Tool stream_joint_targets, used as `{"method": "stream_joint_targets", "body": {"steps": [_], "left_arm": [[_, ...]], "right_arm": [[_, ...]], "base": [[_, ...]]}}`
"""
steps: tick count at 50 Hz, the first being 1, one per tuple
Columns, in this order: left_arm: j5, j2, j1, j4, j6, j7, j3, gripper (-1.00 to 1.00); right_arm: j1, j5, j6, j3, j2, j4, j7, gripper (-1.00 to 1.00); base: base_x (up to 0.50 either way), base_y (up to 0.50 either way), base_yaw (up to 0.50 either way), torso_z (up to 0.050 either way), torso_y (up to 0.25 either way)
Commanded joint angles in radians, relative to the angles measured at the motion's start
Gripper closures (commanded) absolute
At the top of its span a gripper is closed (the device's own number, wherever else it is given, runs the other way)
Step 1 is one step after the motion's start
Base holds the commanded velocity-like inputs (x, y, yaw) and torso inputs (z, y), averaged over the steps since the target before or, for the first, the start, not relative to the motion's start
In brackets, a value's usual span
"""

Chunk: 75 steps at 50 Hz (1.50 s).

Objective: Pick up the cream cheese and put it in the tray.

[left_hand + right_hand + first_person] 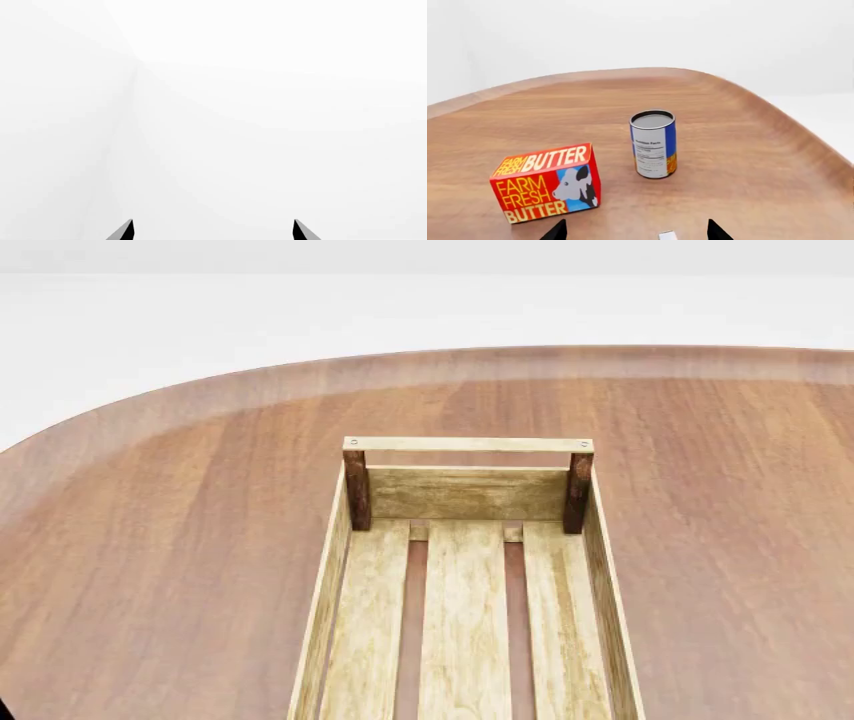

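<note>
Two dark fingertips of the left gripper [212, 231] are seen poking in at the edge of the left wrist view, set well apart, so the jaws are spread. Nothing lies between them. Everything else in this view is washed-out white, and no surface or object can be made out.

Over to the head view: neither arm nor gripper is seen here. The tray [350, 570] sits on the round wooden table [160, 540], running away from the camera, and its near end is cut off by the frame. Three pale slats with dark gaps form its bottom; a rail handle on two dark posts closes the far end. The part of the tray that is shown holds nothing. No cream cheese is to be found in this view.

Now the right wrist view: the right gripper [636, 231] is shown only as two dark tips, held apart, gripping nothing. Between them a small pale corner is glimpsed at the frame edge, possibly the cream cheese [666, 235], though too little shows to be sure. Beyond stand a red-orange butter box [546, 183] and an upright blue-and-white can [653, 144], apart from each other.
</note>
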Motion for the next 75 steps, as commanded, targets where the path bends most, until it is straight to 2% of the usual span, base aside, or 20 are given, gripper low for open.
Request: {"method": "stream_joint_targets", "body": {"steps": [1, 39, 46, 55, 75], "left_arm": [[0.000, -0.002, 0.002, 0.000, 0.008, -0.004, 0.002, -1.00], [-0.002, -0.009, -0.002, -0.002, 0.009, -0.013, 0.008, -1.00], [-0.007, -0.012, -0.002, 0.000, 0.008, -0.014, 0.010, -1.00], [-0.012, -0.018, 0.006, 0.011, 0.009, -0.017, 0.008, -1.00], [-0.010, -0.020, 0.005, 0.014, 0.002, -0.023, 0.010, -1.00]], "right_arm": [[0.012, 0.032, -0.016, 0.012, 0.005, 0.056, -0.015, -1.00], [0.052, -0.018, 0.065, -0.007, 0.037, 0.148, 0.045, -1.00], [0.057, -0.001, 0.097, -0.005, 0.043, 0.150, 0.041, -1.00], [0.059, 0.141, 0.191, 0.016, 0.059, 0.138, -0.067, -1.00], [0.036, 0.183, 0.226, 0.044, 0.076, 0.094, -0.056, -1.00]], "base": [[0.00, 0.00, 0.00, 0.000, 0.000], [0.00, 0.00, 0.00, 0.000, 0.000], [0.00, 0.00, 0.00, 0.000, 0.000], [0.00, 0.00, 0.00, 0.000, 0.000], [0.00, 0.00, 0.00, 0.000, 0.000]]}}
